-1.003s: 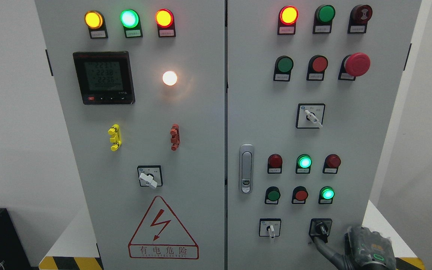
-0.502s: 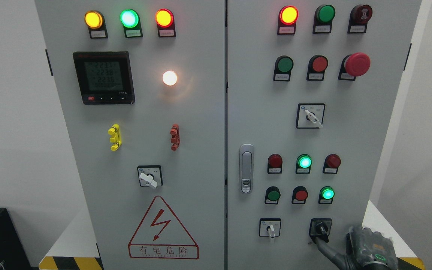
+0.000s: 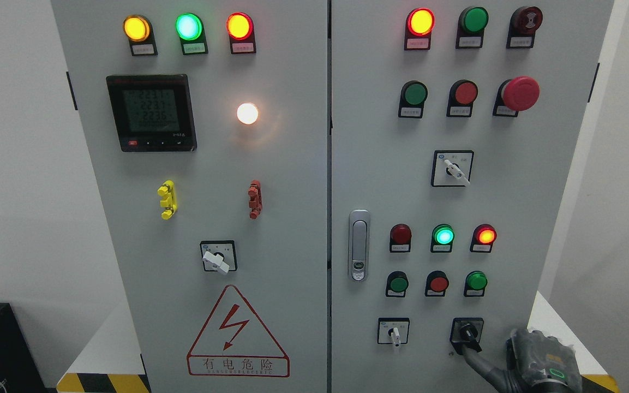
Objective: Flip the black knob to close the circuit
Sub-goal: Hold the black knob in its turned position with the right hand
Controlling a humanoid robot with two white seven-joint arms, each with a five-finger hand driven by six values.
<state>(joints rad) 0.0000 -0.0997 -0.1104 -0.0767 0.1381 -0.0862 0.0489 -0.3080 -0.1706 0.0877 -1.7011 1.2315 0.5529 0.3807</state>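
Observation:
The black knob (image 3: 468, 332) sits in a black square plate at the lower right of the grey cabinet's right door (image 3: 510, 207). Its pointer aims down and slightly right. My right hand (image 3: 535, 363) comes in at the bottom right corner, wrapped in a dark cover with a green light. A dark grey part of it reaches up-left to just under the knob. Above the knob, the red lamp (image 3: 485, 236) glows and the green lamp (image 3: 476, 281) below it is dark. My left hand is out of view.
A white-handled selector (image 3: 394, 333) sits left of the knob, another (image 3: 453, 170) higher up, and a red mushroom button (image 3: 520, 93) near the top. A door latch (image 3: 359, 245) is at the door's left edge. The left door carries a meter (image 3: 150, 113) and a warning triangle (image 3: 237, 333).
The red lamp above the knob has lit and the green lamp beneath it has gone out. The knob's pointer has turned slightly. My right hand has slid a little right and down.

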